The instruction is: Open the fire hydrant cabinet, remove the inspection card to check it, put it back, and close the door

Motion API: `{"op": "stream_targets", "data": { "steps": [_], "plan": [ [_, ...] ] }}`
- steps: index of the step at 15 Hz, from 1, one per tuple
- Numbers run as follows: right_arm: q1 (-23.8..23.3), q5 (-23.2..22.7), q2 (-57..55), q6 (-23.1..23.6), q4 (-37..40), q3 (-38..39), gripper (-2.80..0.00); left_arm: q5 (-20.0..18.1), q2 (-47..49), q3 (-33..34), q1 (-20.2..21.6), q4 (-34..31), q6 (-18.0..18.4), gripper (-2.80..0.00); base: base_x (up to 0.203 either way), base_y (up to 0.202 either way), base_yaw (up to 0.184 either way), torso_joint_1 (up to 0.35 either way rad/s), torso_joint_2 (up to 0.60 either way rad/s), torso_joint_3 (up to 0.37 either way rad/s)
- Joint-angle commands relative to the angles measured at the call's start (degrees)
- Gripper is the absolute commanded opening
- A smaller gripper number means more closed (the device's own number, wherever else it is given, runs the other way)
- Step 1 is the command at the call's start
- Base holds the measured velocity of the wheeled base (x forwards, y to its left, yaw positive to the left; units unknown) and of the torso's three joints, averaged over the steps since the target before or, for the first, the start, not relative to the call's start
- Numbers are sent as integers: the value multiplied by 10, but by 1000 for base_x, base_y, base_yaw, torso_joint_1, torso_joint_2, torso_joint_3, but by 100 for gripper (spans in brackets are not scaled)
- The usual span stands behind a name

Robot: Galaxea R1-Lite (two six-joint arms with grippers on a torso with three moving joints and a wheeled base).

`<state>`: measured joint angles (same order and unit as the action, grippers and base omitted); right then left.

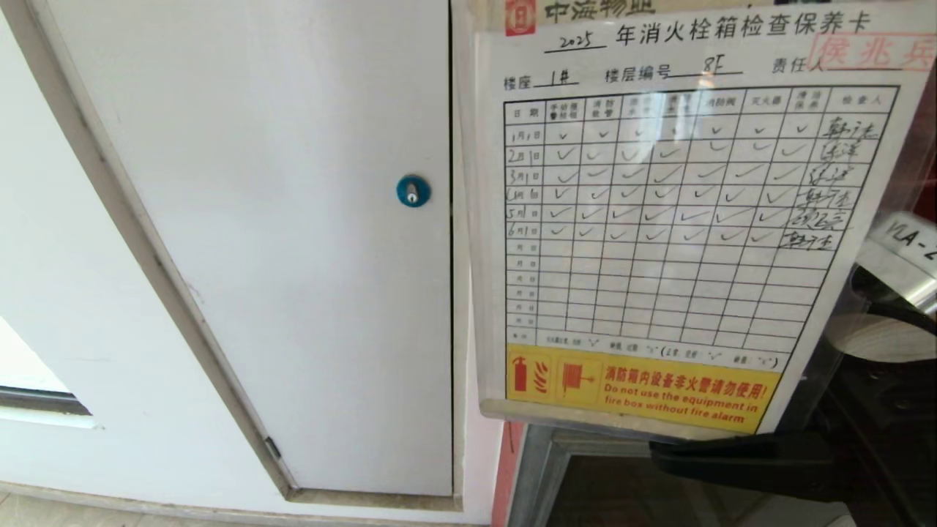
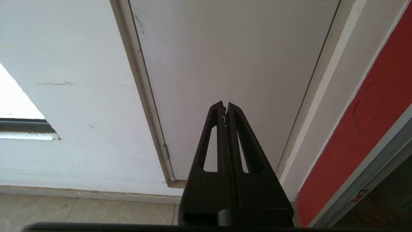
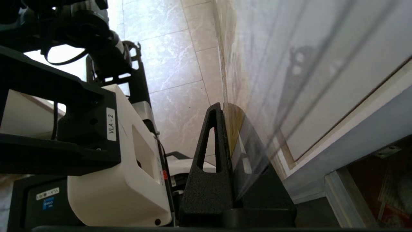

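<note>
Presently the right gripper (image 3: 225, 108) has its jaws clamped on the bottom edge of the inspection card (image 1: 681, 219), the clear plastic sleeve pinched between the two black fingers (image 3: 210, 151). Seen from the head view, the same gripper (image 1: 655, 448) comes in from the right below the card, its tips at the sleeve's lower edge under the yellow band. Card stands roughly upright above the jaws, printed face toward the head camera: grid table with rows of check marks, handwritten entries in the last column, yellow band with red fire icons nearest the jaws. Behind and below the jaws, the aluminium frame and red side of the fire hydrant cabinet (image 1: 538, 468); dark interior just beyond the gripper. Further out from the card, a white panel (image 1: 293, 219) with a blue round lock (image 1: 413, 191), set in a white wall (image 1: 58, 307). This panel is a door.

Left gripper (image 2: 225, 108): jaws together, nothing between them, hanging low in front of the white panel's bottom corner, near the tiled floor (image 2: 96, 209) and well apart from the card. Cabinet's red side (image 2: 363, 129) lies beside it
</note>
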<state>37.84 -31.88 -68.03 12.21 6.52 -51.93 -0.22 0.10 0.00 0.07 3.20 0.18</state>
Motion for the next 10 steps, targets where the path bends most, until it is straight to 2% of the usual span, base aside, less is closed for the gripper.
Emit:
{"op": "stream_targets", "data": {
  "steps": [1,7,10],
  "plan": [
    [0,9,21,-4,1,5,-280,0,1,11,0,0,0,-280,0,0,0,0,0,0],
    [-1,52,69,-21,3,33,-280,0,1,11,0,1,0,-280,0,0,0,0,0,0],
    [-1,92,83,-27,2,46,-280,0,1,11,0,0,0,-280,0,0,0,0,0,0]
  ]
}}
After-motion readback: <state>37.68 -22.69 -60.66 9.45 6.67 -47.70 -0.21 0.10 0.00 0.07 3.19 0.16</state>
